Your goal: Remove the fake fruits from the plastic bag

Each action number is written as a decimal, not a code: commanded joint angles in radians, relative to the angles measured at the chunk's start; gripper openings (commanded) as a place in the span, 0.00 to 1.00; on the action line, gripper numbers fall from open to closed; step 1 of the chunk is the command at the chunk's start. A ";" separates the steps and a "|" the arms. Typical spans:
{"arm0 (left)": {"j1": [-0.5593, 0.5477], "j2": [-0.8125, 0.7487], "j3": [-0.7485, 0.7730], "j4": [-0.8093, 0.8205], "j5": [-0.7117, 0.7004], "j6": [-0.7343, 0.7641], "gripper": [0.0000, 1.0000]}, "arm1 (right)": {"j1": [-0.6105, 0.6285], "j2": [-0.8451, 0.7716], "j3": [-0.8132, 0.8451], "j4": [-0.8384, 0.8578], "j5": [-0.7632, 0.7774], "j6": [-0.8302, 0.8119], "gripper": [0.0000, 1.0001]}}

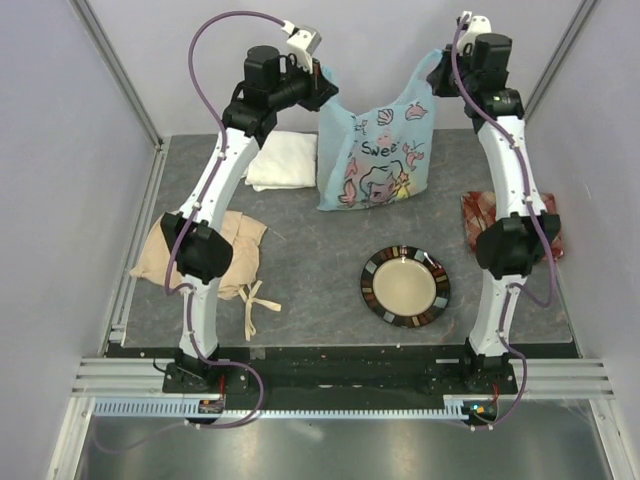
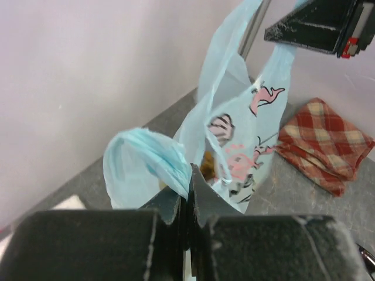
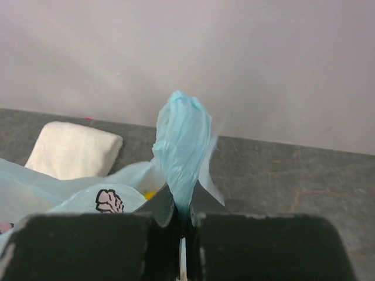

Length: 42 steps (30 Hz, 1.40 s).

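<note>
Top external: plastic bag [image 1: 375, 150] hangs upright between and below left gripper [image 1: 322, 88] and right gripper [image 1: 441, 72], both clamped on it; fruits [image 2: 208, 165] inside, lower.

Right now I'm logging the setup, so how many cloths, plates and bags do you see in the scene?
Cloths: 3 (white cloth, beige cloth, red plaid cloth)
Plate: 1
Plastic bag: 1
Total: 5

Lit brightly and evenly from overhead, with only faint, soft shadows beneath the arms [image 1: 213, 185]. Throws a dull sheen off the metal sill [image 1: 330, 445] up front. Softens the plastic bag [image 2: 234, 134] and near foreground in both wrist views.
</note>
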 commanded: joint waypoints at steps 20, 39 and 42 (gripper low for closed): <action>-0.153 -0.440 -0.814 -0.034 0.168 -0.057 0.01 | -0.004 -0.951 -0.822 -0.302 -0.116 -0.416 0.79; -0.182 -0.659 -1.032 -0.067 0.170 -0.108 0.02 | 0.225 -0.677 -0.927 -0.091 -0.257 -0.308 0.25; -0.182 -0.667 -1.090 -0.054 0.147 -0.109 0.02 | 0.225 -0.591 -0.881 -0.066 -0.257 -0.311 0.24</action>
